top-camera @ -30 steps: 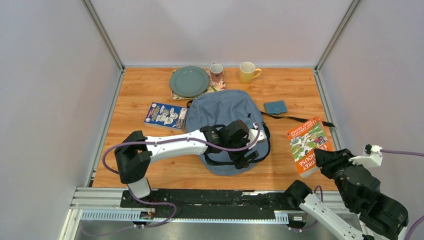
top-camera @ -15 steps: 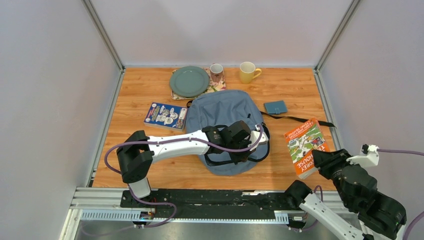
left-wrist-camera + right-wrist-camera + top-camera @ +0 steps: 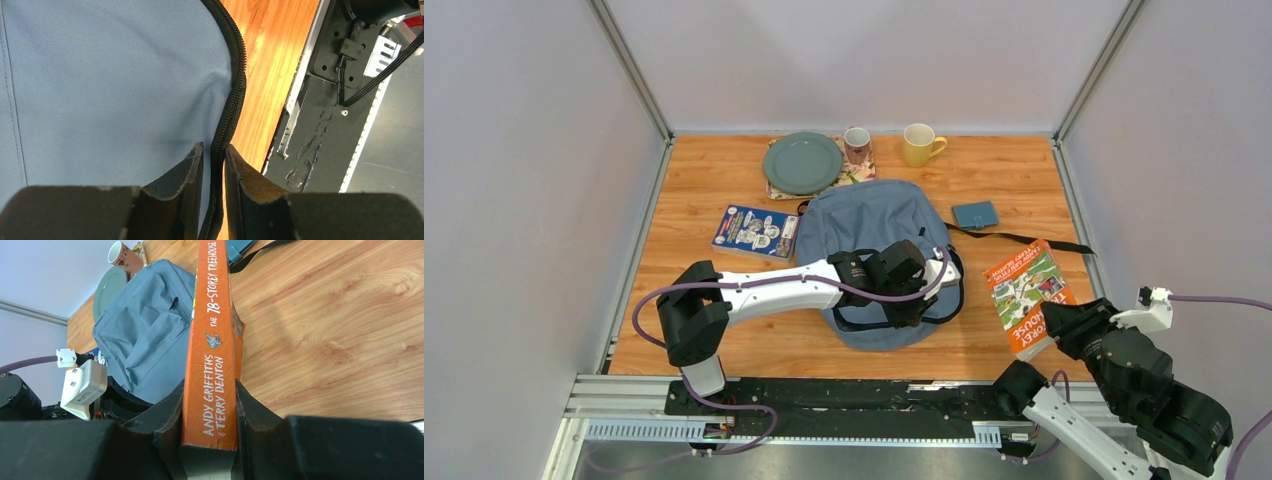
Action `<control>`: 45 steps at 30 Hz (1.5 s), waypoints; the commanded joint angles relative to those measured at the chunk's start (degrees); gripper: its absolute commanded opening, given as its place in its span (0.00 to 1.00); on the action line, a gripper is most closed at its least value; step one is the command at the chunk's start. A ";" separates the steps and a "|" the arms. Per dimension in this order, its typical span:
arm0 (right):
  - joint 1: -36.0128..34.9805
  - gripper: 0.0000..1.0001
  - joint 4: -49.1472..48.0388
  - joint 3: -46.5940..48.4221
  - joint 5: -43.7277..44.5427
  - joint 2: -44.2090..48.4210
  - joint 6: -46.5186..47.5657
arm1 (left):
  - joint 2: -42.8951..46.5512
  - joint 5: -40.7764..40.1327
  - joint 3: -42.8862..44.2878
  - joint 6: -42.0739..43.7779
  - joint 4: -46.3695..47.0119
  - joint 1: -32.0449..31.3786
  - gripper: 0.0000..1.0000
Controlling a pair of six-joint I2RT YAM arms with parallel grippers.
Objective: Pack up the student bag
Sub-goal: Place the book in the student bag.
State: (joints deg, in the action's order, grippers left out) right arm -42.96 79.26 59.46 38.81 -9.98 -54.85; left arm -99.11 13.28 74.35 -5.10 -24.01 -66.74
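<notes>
Near the middle of the table the bag lies flat, its near end under the left gripper. That gripper's fingers are clenched on the bag's edge: its wrist view shows the black zip and a fold of blue cloth filling the narrow slot between them, with bare wood just beyond. The right gripper is clamped across the near end of the orange book, one finger on each cover, spine facing its camera. The book sits tilted, apart from the bag and to its right; whether its far end is clear of the wood I cannot tell. The coming move turns on one relation: the book's long axis runs away from the right fingers towards the far side, roughly alongside the bag and not into it, and the bag lies to the left of the spine. The mouth, by my reading, is at the rim the left fingers pinch, on the bag's near right side, so the right arm is the nearer one to feed it. I judge the book must swing left and aim its free end at that rim while the left arm lifts the flap. Whether the zip is open there I cannot tell.
</notes>
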 commanded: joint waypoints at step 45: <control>-3.27 0.00 -2.17 1.81 -16.62 6.02 -11.51 | 11.75 -29.71 15.82 2.55 3.00 2.67 0.00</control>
State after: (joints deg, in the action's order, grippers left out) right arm -45.43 81.80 63.07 31.05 -4.73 -62.72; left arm -88.44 -14.57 85.65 -5.17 -22.98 -64.01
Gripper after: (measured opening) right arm 0.302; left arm 0.014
